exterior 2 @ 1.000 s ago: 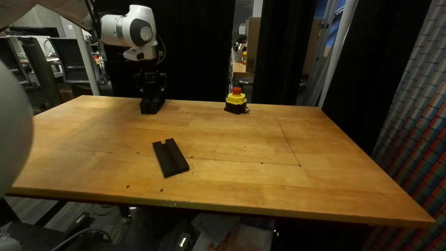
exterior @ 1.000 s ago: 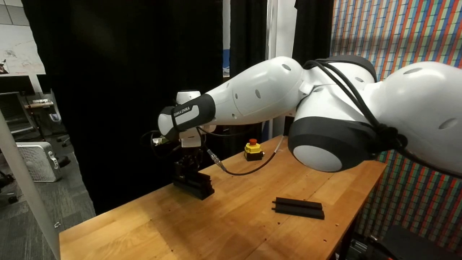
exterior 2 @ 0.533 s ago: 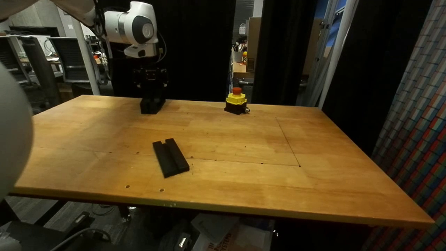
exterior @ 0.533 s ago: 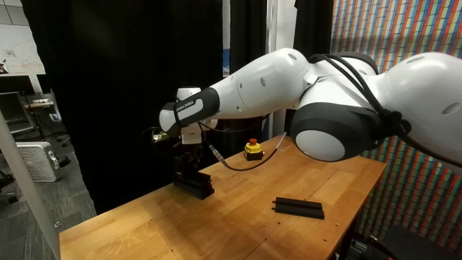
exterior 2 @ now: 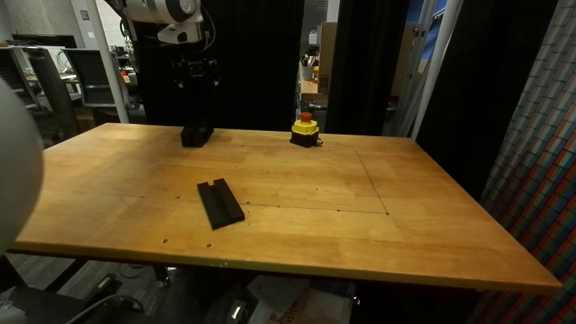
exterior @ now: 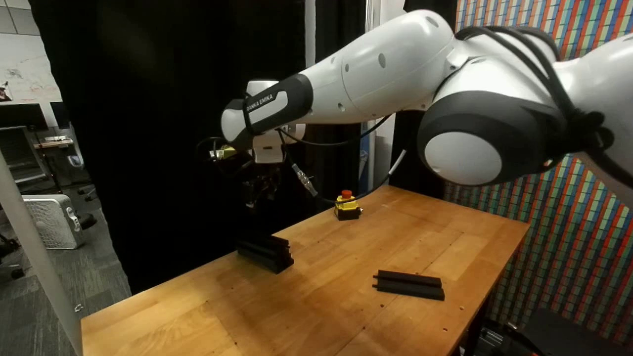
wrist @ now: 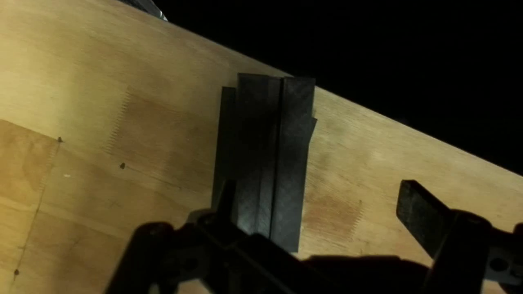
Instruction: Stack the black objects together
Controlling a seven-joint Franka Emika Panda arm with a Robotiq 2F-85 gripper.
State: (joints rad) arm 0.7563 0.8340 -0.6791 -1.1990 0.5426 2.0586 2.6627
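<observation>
Gripper (wrist: 316, 191) now up clear of the black stack (exterior: 267, 255) by the table (exterior: 316, 311) edge, jaws spread wide and empty, so that placement reads as released, while the grooved black piece (exterior 2: 220, 204) lies well apart, probably next to fetch.

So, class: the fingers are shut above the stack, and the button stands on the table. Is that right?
Not shut: the wrist view shows the fingers wide apart. They are above the stack, and the button stands on the table.
</observation>
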